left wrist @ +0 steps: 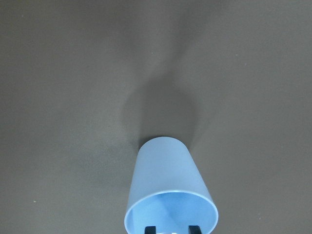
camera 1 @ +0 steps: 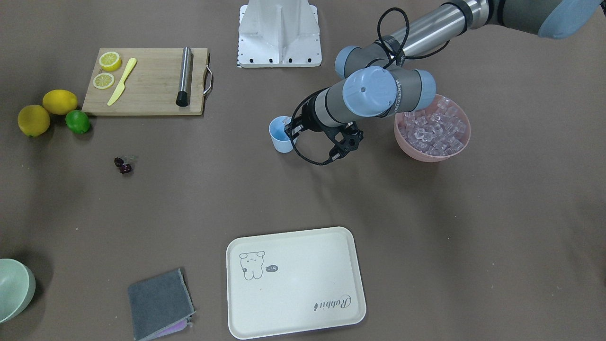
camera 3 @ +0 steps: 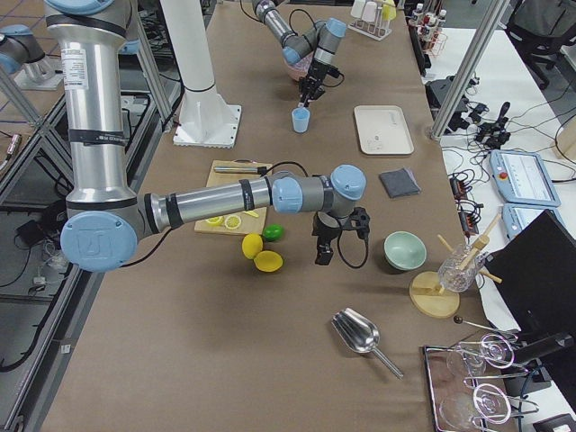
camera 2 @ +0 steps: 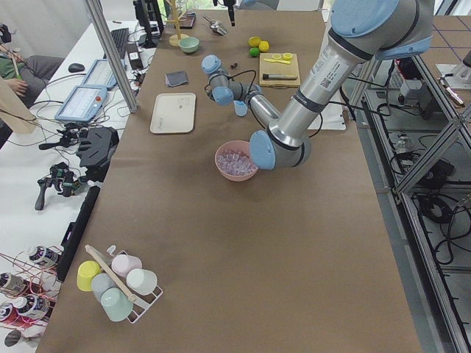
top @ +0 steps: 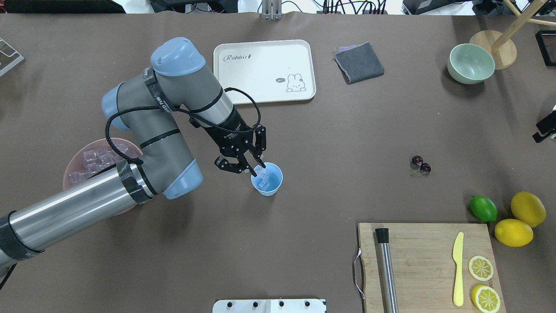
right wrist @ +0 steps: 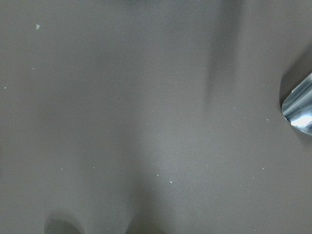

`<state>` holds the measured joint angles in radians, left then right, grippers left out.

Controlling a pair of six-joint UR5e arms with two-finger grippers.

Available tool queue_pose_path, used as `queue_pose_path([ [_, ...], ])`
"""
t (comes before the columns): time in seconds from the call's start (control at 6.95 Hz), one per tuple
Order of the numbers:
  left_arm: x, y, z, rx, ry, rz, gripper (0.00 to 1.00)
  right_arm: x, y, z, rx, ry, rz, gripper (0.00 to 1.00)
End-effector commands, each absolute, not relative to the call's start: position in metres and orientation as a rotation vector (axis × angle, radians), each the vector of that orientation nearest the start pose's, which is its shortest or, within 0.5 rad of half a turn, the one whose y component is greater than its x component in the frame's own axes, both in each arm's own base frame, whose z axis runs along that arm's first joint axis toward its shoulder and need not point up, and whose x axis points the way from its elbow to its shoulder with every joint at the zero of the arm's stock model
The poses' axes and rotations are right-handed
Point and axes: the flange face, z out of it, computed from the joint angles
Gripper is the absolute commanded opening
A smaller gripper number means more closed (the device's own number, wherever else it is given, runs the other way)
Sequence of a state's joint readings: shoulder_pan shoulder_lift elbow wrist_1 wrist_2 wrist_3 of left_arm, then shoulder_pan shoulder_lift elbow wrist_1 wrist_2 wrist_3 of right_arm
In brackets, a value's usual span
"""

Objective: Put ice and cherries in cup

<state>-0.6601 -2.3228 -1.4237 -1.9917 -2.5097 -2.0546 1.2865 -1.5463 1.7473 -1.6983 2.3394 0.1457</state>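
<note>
Hovering at the rim of the small light blue plastic cup, centre-left in the overhead view, the left gripper has its fingers partly closed. They pinch the clear, glassy ice there. Cubes look hard, slick and light, so pinch flat faces. The wide pink bowl at far left holds more. The dark glossy cherries, mid-right, seem delicate and are best taken by the stems. The right gripper is open.
</note>
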Motion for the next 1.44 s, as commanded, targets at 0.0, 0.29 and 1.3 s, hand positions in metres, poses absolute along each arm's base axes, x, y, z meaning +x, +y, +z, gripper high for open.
queue_pose_path([
  [0.0, 0.540, -0.471, 0.194, -0.778, 1.013, -0.496, 0.04, -0.079, -0.497, 0.573, -0.097, -0.766, -0.160, 1.00],
  [0.29, 0.539, -0.471, 0.193, -0.770, 1.022, -0.482, 0.52, -0.079, -0.497, 0.573, -0.097, -0.766, -0.160, 1.00],
  [1.3, 0.410, -0.514, 0.254, -0.552, 1.127, -0.394, 0.94, -0.083, -0.497, 0.578, -0.110, -0.767, -0.160, 1.00],
])
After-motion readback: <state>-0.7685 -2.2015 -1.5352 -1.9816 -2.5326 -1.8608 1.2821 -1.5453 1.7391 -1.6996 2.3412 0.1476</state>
